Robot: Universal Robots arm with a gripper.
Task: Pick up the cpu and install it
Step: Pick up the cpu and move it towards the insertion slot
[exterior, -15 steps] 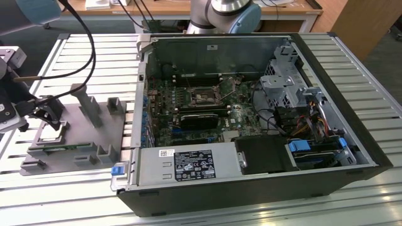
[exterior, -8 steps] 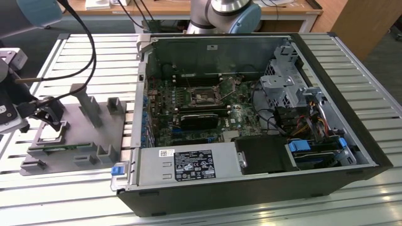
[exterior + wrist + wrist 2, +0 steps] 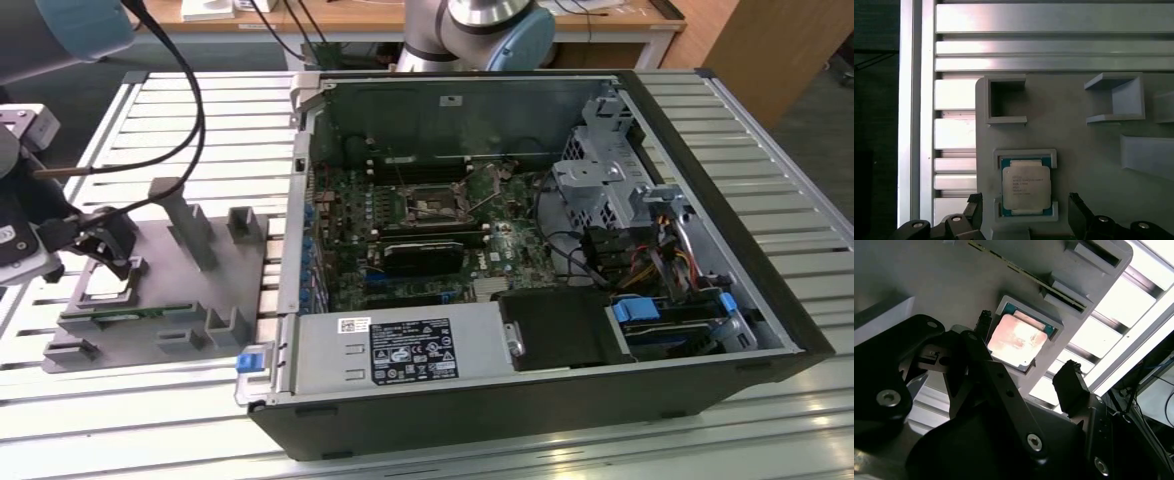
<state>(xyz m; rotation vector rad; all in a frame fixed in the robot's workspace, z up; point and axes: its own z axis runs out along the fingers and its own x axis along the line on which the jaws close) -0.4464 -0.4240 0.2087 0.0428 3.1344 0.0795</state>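
The cpu (image 3: 1025, 187), a small square chip with a silvery top, lies flat in a shallow framed pocket of the grey plastic fixture (image 3: 1089, 150). In the second wrist view the cpu (image 3: 1016, 340) reflects a warm light. My gripper (image 3: 1026, 215) is open just above it, with one black fingertip (image 3: 974, 207) on each side of the pocket and neither touching the chip. In the exterior view the gripper (image 3: 107, 255) hangs over the fixture (image 3: 174, 300) at that view's far left, outside the computer case (image 3: 534, 250).
The open case holds a motherboard with a bare socket (image 3: 434, 205), a black rectangular module (image 3: 420, 255), a power supply (image 3: 400, 350) and a drive cage (image 3: 601, 170). Upright posts (image 3: 187, 225) rise from the fixture beside the gripper. Everything rests on a slatted metal table (image 3: 747, 440).
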